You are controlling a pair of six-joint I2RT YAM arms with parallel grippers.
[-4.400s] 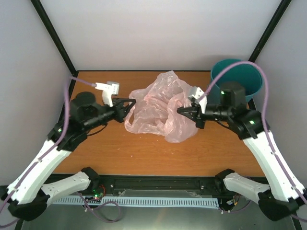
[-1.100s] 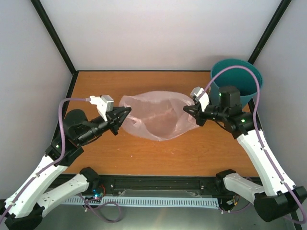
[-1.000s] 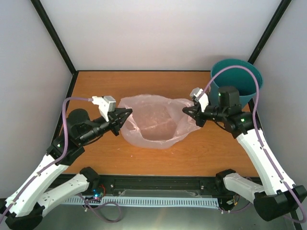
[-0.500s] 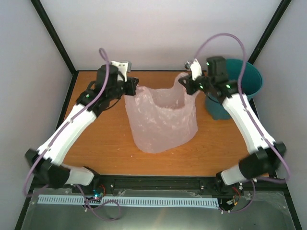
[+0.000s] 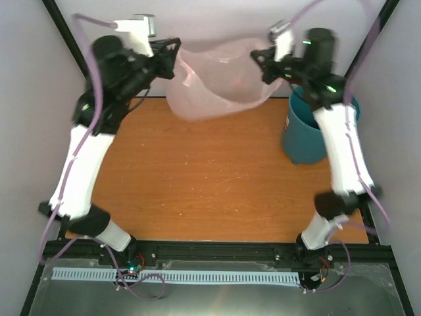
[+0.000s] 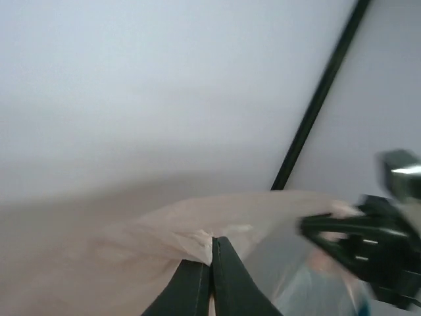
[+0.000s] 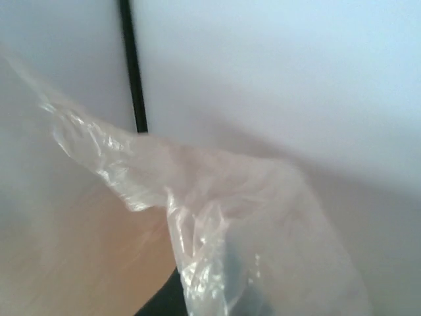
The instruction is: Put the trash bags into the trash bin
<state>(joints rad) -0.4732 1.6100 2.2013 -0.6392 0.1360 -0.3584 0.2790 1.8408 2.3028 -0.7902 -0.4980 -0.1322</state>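
While the pink bag (image 5: 220, 79) hangs stretched across the top of the frame, the teal bin (image 5: 304, 135) stands at right.
The left gripper (image 5: 175, 51) and right gripper (image 5: 258, 63) each pinch a bag edge; lifting looks done, carrying over and stuffing in remain.

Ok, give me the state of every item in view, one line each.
trash bag: held in the air, stretched between both grippers, clear of the table, not in the bin.
trash bin: upright at the table's far right, nothing of the bag in it.
left gripper: raised, shut on the bag's left edge.
right gripper: raised, shut on the bag's right edge.
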